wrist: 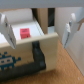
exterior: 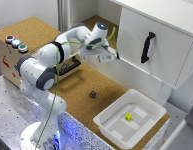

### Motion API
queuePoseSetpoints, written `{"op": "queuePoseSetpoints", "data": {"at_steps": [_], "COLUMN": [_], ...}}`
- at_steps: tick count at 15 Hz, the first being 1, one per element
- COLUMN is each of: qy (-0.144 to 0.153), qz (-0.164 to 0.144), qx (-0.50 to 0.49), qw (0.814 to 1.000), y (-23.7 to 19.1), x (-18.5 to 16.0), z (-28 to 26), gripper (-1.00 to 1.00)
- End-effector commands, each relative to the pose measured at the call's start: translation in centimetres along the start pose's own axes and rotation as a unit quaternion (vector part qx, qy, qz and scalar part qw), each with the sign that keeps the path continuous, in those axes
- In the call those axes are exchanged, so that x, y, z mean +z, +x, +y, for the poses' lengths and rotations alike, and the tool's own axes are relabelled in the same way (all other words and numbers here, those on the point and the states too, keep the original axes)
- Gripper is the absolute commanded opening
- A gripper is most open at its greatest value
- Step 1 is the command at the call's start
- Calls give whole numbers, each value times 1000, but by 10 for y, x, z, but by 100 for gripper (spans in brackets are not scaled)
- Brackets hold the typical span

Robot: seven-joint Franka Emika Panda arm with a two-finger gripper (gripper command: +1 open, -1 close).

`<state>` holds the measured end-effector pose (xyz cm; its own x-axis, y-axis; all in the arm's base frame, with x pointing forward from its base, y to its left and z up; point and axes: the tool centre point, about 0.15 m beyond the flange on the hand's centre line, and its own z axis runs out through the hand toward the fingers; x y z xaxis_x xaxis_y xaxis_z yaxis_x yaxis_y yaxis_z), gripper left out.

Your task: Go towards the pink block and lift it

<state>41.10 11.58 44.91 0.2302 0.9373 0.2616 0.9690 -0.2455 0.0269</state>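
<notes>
The pink block (wrist: 23, 33) is a small cube lying on the pale floor of an open wooden drawer (wrist: 47, 47), seen in the wrist view. My gripper (wrist: 38, 40) hangs above the drawer and is open, with one finger on each side of the picture and nothing between them. The block sits off-centre, close to one finger (wrist: 7, 29). In the exterior view my gripper (exterior: 108, 56) is over the drawer, and the arm hides the pink block there.
The drawer's black handle (exterior: 69, 67) faces the cork table. A wooden box with coloured buttons (exterior: 16, 43) stands at the exterior view's left. A dark small block (exterior: 92, 94) lies on the cork. A white tray (exterior: 146, 122) holds a yellow block (exterior: 128, 117). A white cabinet (exterior: 166, 55) stands behind.
</notes>
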Motion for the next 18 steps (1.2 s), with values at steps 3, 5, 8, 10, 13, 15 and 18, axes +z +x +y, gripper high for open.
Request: {"op": "queuePoseSetpoints", "data": {"at_steps": [3, 5, 8, 10, 13, 15, 18], "qy": [37, 49, 60, 56, 57, 66, 90], "qz": [-36, -37, -34, -41, -29, -32, -44], "qx": [-81, -87, -94, -96, -89, -110, -120], "qw": [995, 994, 993, 993, 994, 991, 988], "y": [108, 117, 127, 133, 132, 139, 145], "x": [27, 41, 57, 63, 60, 67, 93], "z": [-12, -16, -18, -20, -21, -29, -38], "gripper": [100, 100, 100, 100, 100, 100, 100]}}
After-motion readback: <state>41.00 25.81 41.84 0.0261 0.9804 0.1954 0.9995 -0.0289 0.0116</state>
